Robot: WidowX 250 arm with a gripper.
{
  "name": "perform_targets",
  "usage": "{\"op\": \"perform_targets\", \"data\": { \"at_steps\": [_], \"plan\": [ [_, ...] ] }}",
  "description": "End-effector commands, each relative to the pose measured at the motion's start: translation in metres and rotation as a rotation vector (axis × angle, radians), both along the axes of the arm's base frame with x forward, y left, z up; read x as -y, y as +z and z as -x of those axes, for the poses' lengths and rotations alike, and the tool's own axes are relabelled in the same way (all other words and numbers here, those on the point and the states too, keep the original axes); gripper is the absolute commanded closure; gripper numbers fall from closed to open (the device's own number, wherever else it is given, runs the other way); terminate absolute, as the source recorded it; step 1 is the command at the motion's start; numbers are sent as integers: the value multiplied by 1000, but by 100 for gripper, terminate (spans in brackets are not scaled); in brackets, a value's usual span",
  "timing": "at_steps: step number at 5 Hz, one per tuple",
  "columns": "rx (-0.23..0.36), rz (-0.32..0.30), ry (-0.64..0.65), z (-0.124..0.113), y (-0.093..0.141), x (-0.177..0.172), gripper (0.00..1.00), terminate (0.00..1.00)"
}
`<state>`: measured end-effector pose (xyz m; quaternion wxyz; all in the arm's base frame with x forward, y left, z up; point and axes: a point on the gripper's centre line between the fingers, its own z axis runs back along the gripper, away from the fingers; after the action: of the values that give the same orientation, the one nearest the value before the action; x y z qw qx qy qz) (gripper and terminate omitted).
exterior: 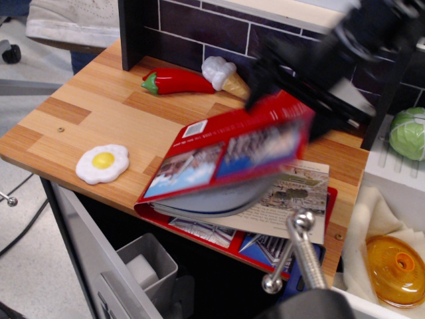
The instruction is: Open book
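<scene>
One large book lies near the front edge of the wood-grain surface, its glossy red cover lifted and tilted up at the far right corner, a sheaf of pages curving beneath and cream pages with photos lying flat below. Dark, motion-blurred fingers sit at that raised corner; whether they pinch it, I cannot tell. Well left lies a smooth fried egg toy.
</scene>
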<state>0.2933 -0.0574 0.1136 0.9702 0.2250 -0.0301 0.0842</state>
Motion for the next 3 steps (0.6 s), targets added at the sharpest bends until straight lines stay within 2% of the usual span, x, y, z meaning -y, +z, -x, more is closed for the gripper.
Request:
{"op": "perform_targets", "data": {
  "at_steps": [1, 2, 3],
  "plan": [
    [30, -32, -19, 39, 35, -92, 0, 0],
    [12, -16, -6, 52, 50, -130, 0, 0],
    [-35, 31, 5, 62, 66, -155, 0, 0]
  ]
}}
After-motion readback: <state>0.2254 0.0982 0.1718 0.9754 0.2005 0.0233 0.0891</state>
